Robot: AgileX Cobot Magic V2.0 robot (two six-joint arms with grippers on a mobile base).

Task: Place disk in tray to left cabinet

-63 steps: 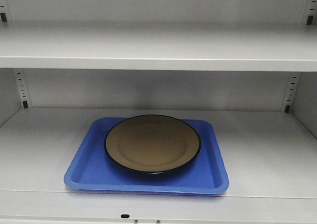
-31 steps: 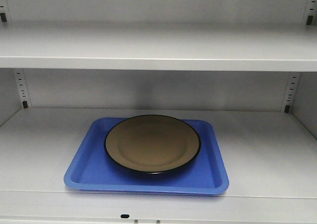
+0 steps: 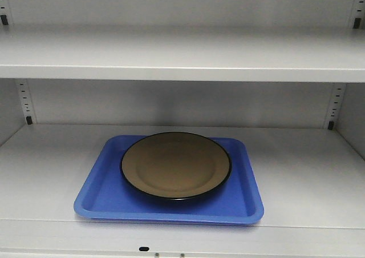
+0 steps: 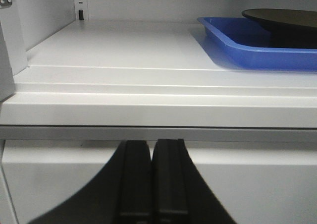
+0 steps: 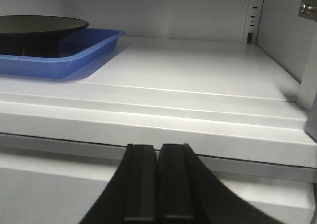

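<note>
Soft, even light fills the pale cabinet — bright, without harsh glare. The disk shows a dull sheen and casts a dark shadow on the tray. In both wrist views the near black fingers look blurred — dim silhouettes.

Front view faces shelf; wrist views flank tray.

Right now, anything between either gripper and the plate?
Only the shelf's front lip: both grippers, left and right, sit shut below it. Above it, nothing visible blocks the way to the plate in the tray.
</note>
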